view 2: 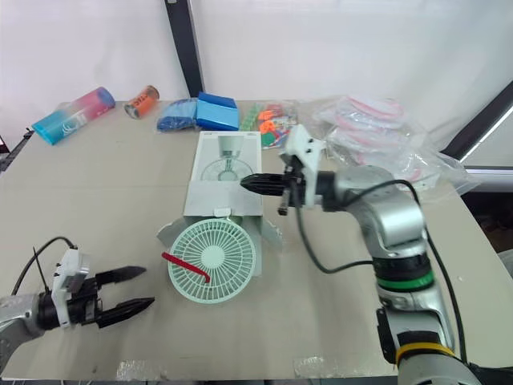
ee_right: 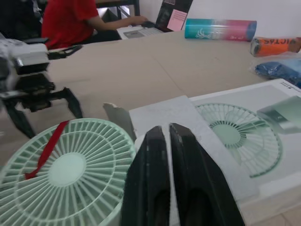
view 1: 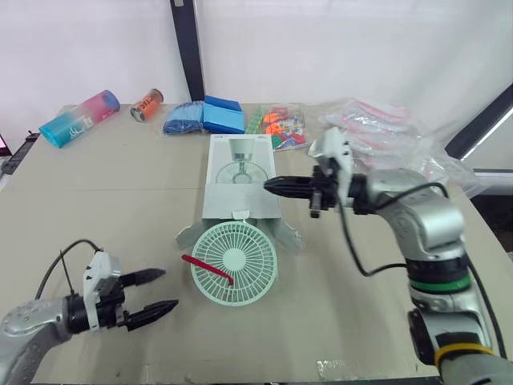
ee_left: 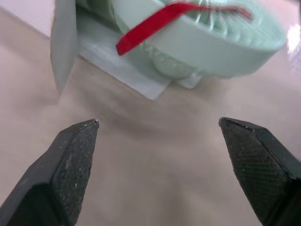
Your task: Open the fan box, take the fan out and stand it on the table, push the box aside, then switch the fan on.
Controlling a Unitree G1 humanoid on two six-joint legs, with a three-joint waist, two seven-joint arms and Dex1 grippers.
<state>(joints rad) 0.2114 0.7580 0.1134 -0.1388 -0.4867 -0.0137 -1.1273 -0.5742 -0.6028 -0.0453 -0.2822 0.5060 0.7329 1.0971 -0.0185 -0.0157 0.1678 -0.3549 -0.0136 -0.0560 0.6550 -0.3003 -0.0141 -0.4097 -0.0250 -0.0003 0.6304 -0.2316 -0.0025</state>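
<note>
The fan [view 1: 234,262] lies flat, grille up, at the open mouth of the fan box [view 1: 239,172]. It sits about mid-worktop, a little toward the near edge. The box's flaps [view 1: 188,235] are splayed out on either side of it. I can't tell whether the fan's base is fully clear of the box. A red strap [view 1: 207,269] runs across the grille from the left rim toward the hub.

I judge the fan to be light, moulded plastic with a stiff outer ring. The grille ribs look thin and could flex or catch a fingertip. The ring looks smooth and rounded, so it may slip in a shallow pinch. I would take it by the ring with a deep bite, not by the ribs, and tip it upright from there.

My left claw [view 1: 168,289] is spread open, low over the worktop [view 1: 104,200] toward the near-left corner. It points at the fan's left rim with bare surface between them. My right claw [view 1: 271,185] is closed finger to finger, with nothing I can see between the fingers. It hovers at the box's right edge, on the far side of the fan, and it doesn't touch the card.

Along the far edge sit a pink-and-blue tube [view 1: 78,118], an orange can [view 1: 147,104], blue packets [view 1: 204,116] and plastic bags [view 1: 385,128], all well apart from the fan.
</note>
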